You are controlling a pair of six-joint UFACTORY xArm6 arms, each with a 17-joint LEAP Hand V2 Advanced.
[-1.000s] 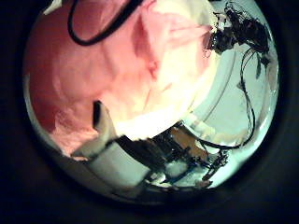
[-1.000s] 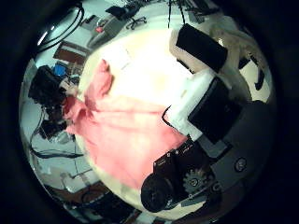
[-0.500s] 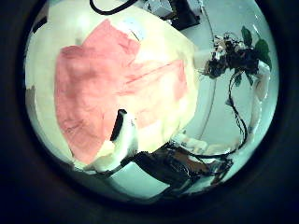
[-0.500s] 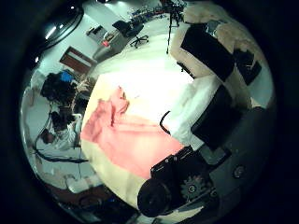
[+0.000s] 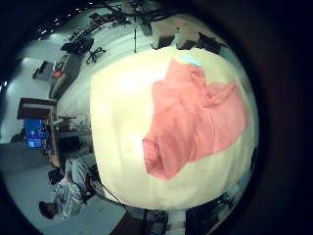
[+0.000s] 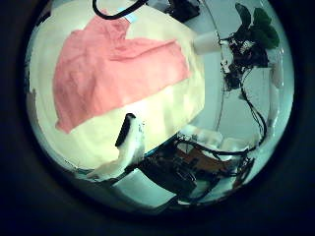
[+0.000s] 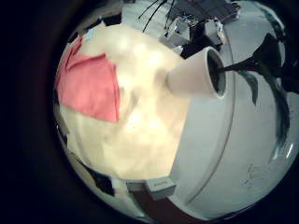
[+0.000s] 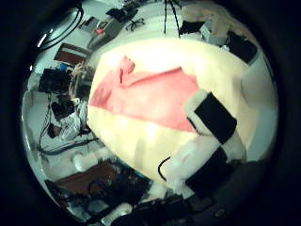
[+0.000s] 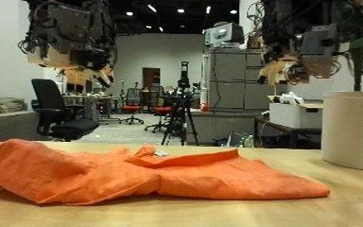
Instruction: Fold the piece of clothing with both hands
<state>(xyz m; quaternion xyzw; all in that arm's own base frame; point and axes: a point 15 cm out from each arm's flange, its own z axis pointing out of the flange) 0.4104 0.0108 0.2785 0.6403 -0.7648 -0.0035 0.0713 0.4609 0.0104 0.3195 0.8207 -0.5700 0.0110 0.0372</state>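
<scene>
An orange piece of clothing (image 9: 144, 170) lies crumpled and partly folded on the pale table (image 9: 245, 213). Both hands hang high above it and touch nothing. My left hand (image 9: 75, 43) is over the cloth's bunched end, and my right hand (image 9: 302, 47) is over its flatter end. The left palm views show the whole cloth (image 6: 108, 69) (image 5: 191, 117) far below, with one straight finger (image 6: 128, 140) at the edge. From the right palm, the cloth (image 8: 141, 94) (image 7: 89, 84) lies well beyond relaxed fingers (image 8: 214, 118). Neither hand holds anything.
A tall white pot (image 9: 354, 128) with a plant stands on the table beyond the cloth's flatter end, under my right hand; it looms close in the right little finger side palm view (image 7: 196, 75). Office chairs and cabinets stand behind the table.
Both palm cameras have drawn away from the cloth, which now looks smaller and farther off in each view. A second ago the left palm was close over it.
</scene>
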